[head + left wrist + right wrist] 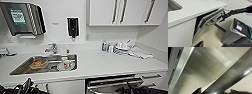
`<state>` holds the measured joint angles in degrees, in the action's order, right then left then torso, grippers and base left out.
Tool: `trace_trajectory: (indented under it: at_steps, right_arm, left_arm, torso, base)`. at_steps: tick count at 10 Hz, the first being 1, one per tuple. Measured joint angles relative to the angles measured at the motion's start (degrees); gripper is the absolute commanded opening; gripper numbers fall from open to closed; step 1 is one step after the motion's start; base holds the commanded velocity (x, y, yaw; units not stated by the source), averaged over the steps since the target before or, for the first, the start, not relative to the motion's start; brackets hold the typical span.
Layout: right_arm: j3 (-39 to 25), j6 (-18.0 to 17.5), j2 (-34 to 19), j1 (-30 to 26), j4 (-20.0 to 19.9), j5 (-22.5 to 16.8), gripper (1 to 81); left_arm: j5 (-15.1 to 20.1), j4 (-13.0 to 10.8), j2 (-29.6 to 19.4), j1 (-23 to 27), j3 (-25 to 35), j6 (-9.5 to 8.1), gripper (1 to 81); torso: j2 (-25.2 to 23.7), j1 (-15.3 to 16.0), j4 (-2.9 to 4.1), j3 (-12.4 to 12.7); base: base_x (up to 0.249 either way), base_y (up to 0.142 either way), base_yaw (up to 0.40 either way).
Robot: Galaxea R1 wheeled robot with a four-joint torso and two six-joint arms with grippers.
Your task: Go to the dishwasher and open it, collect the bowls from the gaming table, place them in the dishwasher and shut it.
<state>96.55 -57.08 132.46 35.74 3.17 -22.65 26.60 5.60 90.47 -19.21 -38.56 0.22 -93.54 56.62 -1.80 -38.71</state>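
The flat brushed stainless-steel dishwasher front (pixel 204 29) is silver-grey under a dark top strip, with a shiny steel bar handle (pixel 233 77). The smooth countertop (pixel 105 62) and upper cabinet doors (pixel 102 11) are white, the sunken steel sink (pixel 22 68) grey, and the wall-mounted soap dispenser (pixel 73 26) black.

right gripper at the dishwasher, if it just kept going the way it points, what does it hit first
Most likely the dishwasher's bar handle, which lies right across the right gripper in the right wrist view, with the steel front of the dishwasher door just behind it. The door is tilted partly open. Depth is hard to judge this close.
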Motion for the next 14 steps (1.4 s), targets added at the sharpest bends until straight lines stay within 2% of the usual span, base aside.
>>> trace_trajectory:
  at_steps: [4, 8, 14]
  right_arm:
    - [2.88, 0.09, 4.22, 2.45, 0.62, -2.34, 81.1]
    - [4.85, 0.71, 5.63, 5.62, 1.27, -5.35, 81.1]
    - [5.44, 0.60, 6.23, 6.21, 2.06, -3.47, 81.1]
  left_arm:
    - [0.00, 0.02, -0.06, 0.00, 0.02, -0.01, 81.1]
    - [0.10, 0.02, -0.34, -0.16, 0.09, 0.00, 81.1]
    - [0.05, 0.02, 0.02, -0.62, 0.13, 0.00, 81.1]
  torso:
    - [-0.02, 0.00, 0.00, 0.00]
    - [-0.04, -0.02, 0.00, 0.00]
    - [-0.02, 0.00, 0.00, -0.02]
  base:
    - [-0.077, 0.000, 0.000]
    - [-0.077, 0.000, 0.000]
    - [-0.077, 0.000, 0.000]
